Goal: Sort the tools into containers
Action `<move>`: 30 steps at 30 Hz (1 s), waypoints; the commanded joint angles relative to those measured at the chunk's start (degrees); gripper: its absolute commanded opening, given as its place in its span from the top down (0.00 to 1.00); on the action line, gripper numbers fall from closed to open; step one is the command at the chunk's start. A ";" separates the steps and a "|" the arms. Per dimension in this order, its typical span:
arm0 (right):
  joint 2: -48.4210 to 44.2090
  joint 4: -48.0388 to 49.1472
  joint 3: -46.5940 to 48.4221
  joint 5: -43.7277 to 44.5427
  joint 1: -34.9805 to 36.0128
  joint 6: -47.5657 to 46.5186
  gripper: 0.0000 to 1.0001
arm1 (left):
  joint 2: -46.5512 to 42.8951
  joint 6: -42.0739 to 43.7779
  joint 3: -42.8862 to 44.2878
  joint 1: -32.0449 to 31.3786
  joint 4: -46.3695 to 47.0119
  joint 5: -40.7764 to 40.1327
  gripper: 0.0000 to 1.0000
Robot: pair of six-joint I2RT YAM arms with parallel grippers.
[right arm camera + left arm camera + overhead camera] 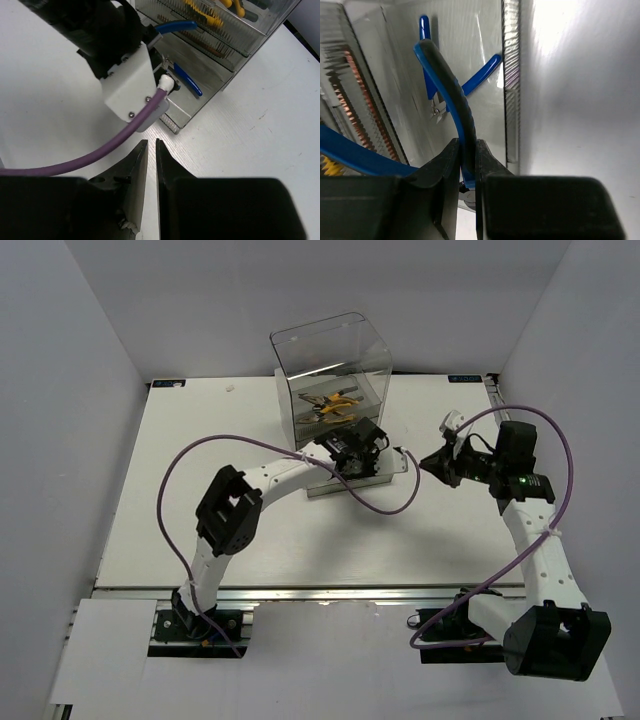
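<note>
The clear cabinet (330, 350) stands at the back of the table, with its lowest drawer (325, 485) pulled out toward me. My left gripper (467, 145) hangs over this drawer (485, 40), shut on one black-and-blue handle of the blue pliers (452, 90). Their other handle (350, 152) sticks out at the lower left. A second blue-handled cutter (487, 67) lies flat in the drawer. Yellow-handled tools (335, 400) rest in a higher drawer. My right gripper (151, 142) hovers over bare table right of the drawer (200, 100), jaws a narrow gap apart and holding nothing.
The left arm's wrist (115, 60) and its purple cable (90, 155) fill the space just ahead of the right gripper. In the top view that cable (385, 508) loops over the table in front of the drawer. White walls enclose the table on three sides.
</note>
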 commanded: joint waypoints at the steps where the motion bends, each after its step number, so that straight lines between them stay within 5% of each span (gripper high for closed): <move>1: -1.62 -0.77 -1.06 -2.14 -0.37 -1.83 0.81 | -0.55 5.48 2.88 1.41 1.58 -2.77 1.00; 8: -2.85 -2.97 -3.08 -2.94 -0.37 -4.55 0.74 | 1.74 5.74 1.74 2.82 4.93 -3.30 0.95; 20: -3.47 -7.62 -2.82 -3.81 -0.37 -11.22 0.64 | -1.06 3.99 -1.42 2.82 7.91 -1.63 0.47; 30: -1.97 -23.69 0.08 -9.44 -0.37 -33.17 0.53 | -8.97 -5.66 -2.65 2.12 10.46 -0.22 0.38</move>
